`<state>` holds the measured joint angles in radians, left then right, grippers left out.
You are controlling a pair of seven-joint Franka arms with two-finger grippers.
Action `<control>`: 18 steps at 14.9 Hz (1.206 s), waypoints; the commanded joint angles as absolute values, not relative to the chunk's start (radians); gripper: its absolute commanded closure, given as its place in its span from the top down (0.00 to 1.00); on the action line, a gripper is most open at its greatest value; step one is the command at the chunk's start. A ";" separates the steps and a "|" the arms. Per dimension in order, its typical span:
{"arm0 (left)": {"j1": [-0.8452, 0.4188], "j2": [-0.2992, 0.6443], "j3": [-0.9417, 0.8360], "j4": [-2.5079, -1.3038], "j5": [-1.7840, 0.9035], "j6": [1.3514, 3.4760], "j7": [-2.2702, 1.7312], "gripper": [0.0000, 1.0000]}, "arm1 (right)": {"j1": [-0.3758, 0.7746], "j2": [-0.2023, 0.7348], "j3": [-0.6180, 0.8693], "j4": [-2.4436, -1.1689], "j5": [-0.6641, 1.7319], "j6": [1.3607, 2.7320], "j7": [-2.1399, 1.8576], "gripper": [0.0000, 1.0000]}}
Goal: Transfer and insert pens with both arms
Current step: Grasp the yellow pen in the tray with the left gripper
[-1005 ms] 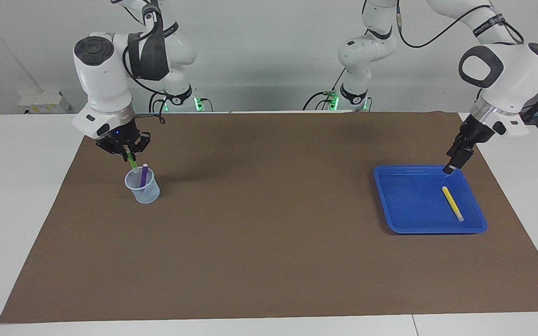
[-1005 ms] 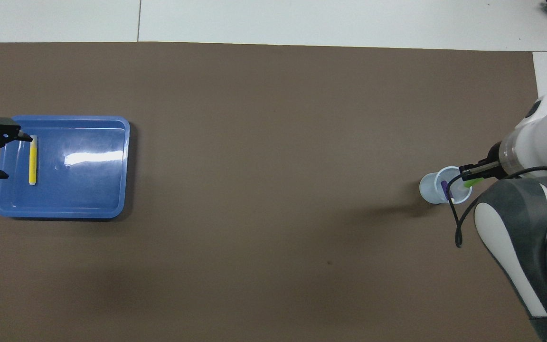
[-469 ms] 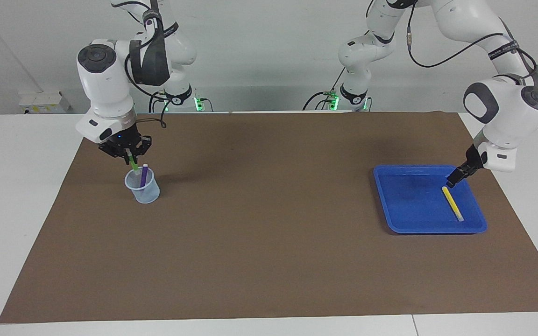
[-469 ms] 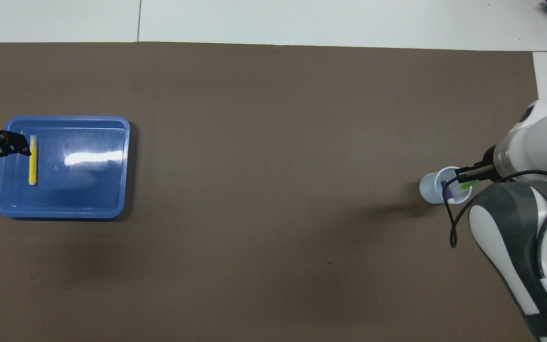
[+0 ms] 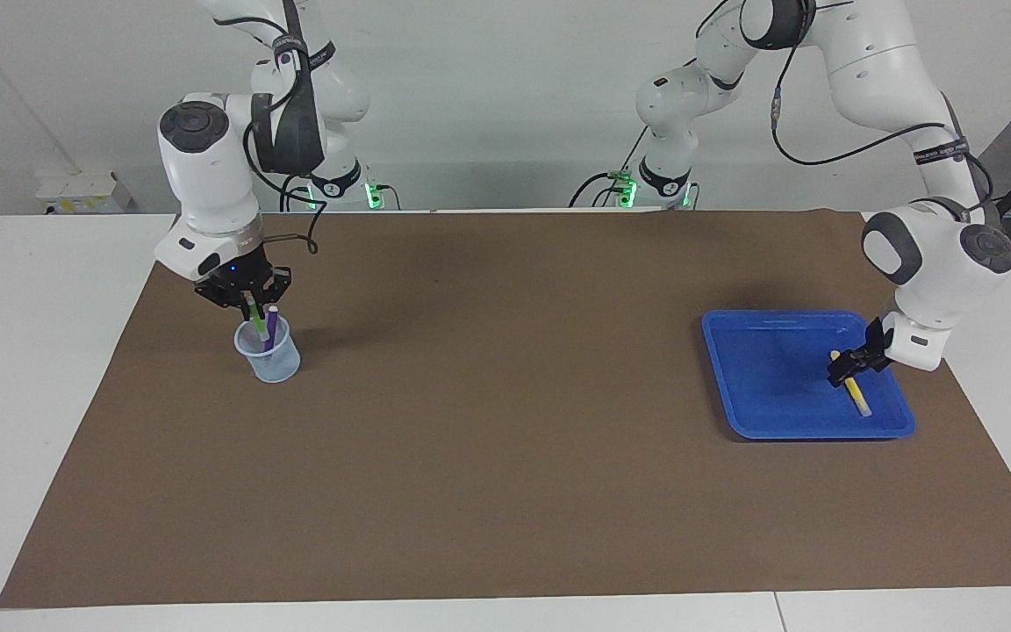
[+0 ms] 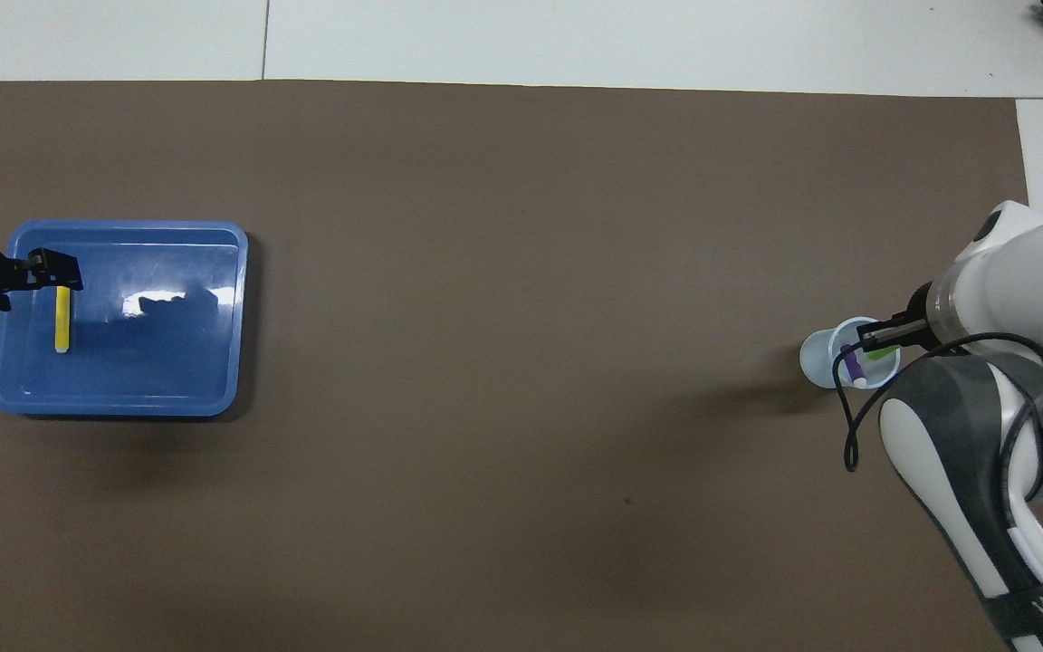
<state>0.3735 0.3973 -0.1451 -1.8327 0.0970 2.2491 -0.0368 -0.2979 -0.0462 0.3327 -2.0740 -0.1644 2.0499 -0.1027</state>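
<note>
Left jaws: my left gripper (image 5: 849, 369) stands wide, low in the shallow blue plastic tray (image 5: 760, 351) at my left arm's end of the table, straddling the slim yellow pen (image 5: 853, 391) near its middle; not gripping.
Yellow pen: flat on the tray floor, long axis running roughly toward and away from the robots, pale cap end pointing away from them.
Step, left: I judge this the pick of the last pen; next I must close squarely across its barrel and lift.
Right jaws: my right gripper (image 5: 246, 294) is clamped on the slim green pen (image 5: 256, 318), over the small clear plastic cup (image 5: 268, 353) at my right arm's end.
Green pen: near upright, lower end inside the cup, beside the slim purple pen (image 5: 269, 328) leaning in it.
Step, right: insertion; next is letting go and rising clear.
</note>
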 commanded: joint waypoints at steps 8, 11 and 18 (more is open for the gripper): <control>0.394 0.416 -0.160 -1.885 0.071 2.357 -0.015 0.99 | -0.334 -0.018 0.350 -2.092 -0.181 2.074 -0.046 0.64; 0.396 0.413 -0.160 -1.907 0.071 2.382 -0.017 0.87 | -0.334 -0.018 0.350 -2.091 -0.181 2.065 -0.049 1.00; 0.391 0.413 -0.160 -1.899 0.055 2.349 -0.023 0.25 | -0.330 -0.026 0.353 -2.071 -0.166 2.022 -0.054 1.00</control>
<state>0.3782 0.4093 -0.1497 -1.8880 0.0777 2.3579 -0.0320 -0.3162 -0.0140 0.3346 -2.0810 -0.1643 2.0515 -0.0675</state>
